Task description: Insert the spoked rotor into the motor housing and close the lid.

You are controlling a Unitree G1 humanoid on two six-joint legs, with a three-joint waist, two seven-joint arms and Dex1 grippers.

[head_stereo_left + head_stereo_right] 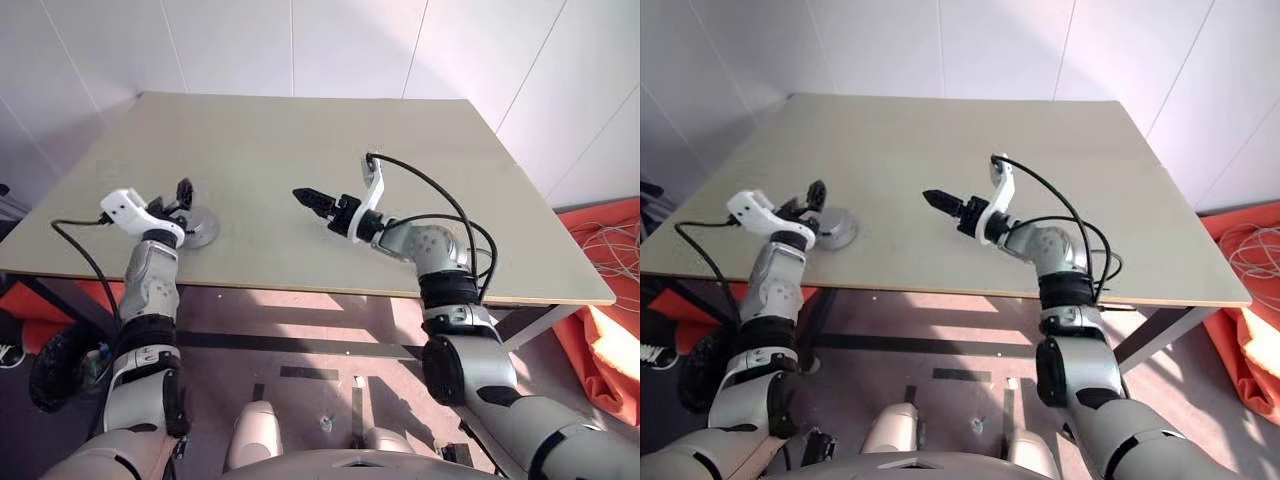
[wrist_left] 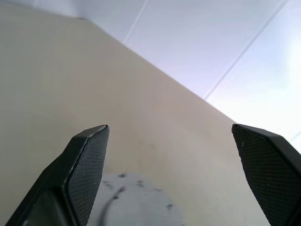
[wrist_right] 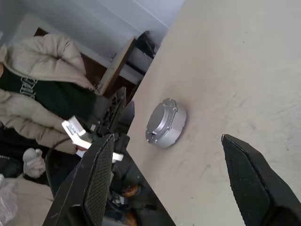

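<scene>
Assembly: one round silvery-grey unit, the motor housing with lid (image 3: 164, 123) seated on top, flat on the table (image 1: 300, 140) near its front-left edge. Judged closed; rotor not visible, presumably inside.
Left gripper (image 1: 180, 200): fingers spread wide, holding nothing. Hangs just above and at the near-left side of the assembly; it does not touch it. In its wrist view the lid's pale top lies low between the two fingers (image 2: 87, 165).
Right gripper (image 1: 312, 200): spread wide in its wrist view, empty. Over mid-table, well apart from the assembly, pointing roughly level toward the robot's left.
Key relation: assembly lies directly under and ahead of the left gripper, and off to the left of the right. Left arm is much nearer.
Axis: disc-shaped, axis vertical; no long side to favour.
Left arm pose: forearm reaching forward over the table edge, wrist about level.
Stage (judgement): task looks essentially done.
Background: a person in a pale puffy jacket (image 3: 42, 61) beyond the table's left edge.
</scene>
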